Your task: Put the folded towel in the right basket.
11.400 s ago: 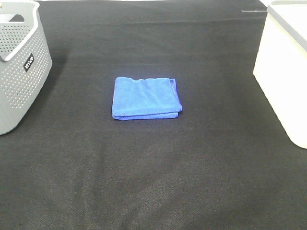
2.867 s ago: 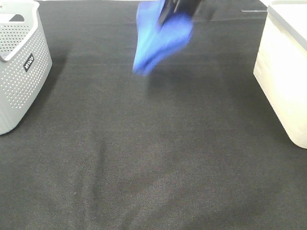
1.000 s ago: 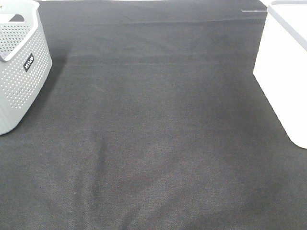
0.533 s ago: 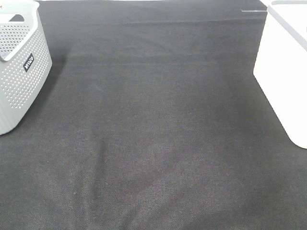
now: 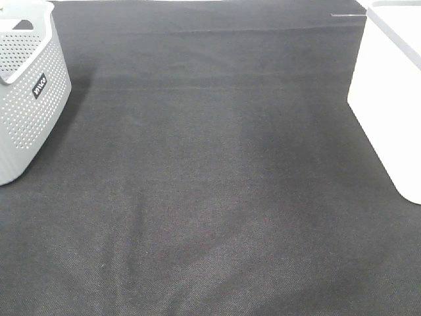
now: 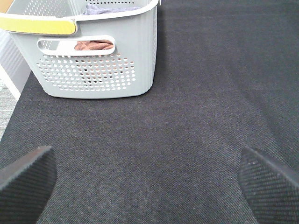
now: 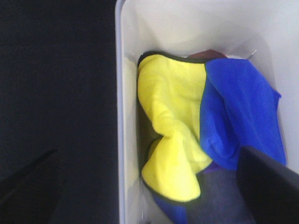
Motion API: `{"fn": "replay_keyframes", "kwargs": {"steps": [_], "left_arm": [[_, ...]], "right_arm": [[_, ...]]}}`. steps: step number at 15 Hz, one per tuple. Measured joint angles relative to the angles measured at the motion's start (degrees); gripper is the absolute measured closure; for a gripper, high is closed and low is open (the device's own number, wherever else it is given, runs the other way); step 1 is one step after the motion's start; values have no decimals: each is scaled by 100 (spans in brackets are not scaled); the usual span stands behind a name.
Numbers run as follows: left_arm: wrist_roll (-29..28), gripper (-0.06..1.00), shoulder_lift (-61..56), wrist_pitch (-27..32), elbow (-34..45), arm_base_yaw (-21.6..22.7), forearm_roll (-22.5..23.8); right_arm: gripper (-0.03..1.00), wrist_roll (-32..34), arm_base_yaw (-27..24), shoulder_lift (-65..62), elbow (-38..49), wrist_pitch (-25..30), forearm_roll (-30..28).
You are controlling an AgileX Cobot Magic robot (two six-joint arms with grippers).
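**Blue towel lies in the white basket, both sets of jaws spread**

The right gripper [image 7: 149, 179] hangs over the white basket [image 7: 122, 116] with its jaws wide apart and nothing between them; one dark fingertip [image 7: 268, 186] sits above the basket's inside, the other above the black tabletop [image 7: 56, 84]. Below, the blue towel [image 7: 238, 116] lies folded inside the basket, resting against a yellow cloth [image 7: 170, 121]. The left gripper [image 6: 149, 179] hovers well above the tabletop, jaws equally spread and empty, facing the grey perforated basket [image 6: 93, 70], which holds other cloths.
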Motion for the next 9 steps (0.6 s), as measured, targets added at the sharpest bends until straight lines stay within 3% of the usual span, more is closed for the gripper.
{"fn": "replay_keyframes", "kwargs": {"steps": [2, 9], "left_arm": [[0, -4, 0, 0, 0, 0, 0], [0, -4, 0, 0, 0, 0, 0]], "right_arm": [[1, 201, 86, -710, 693, 0, -97], [1, 166, 86, -5334, 5174, -269, -40]]}}
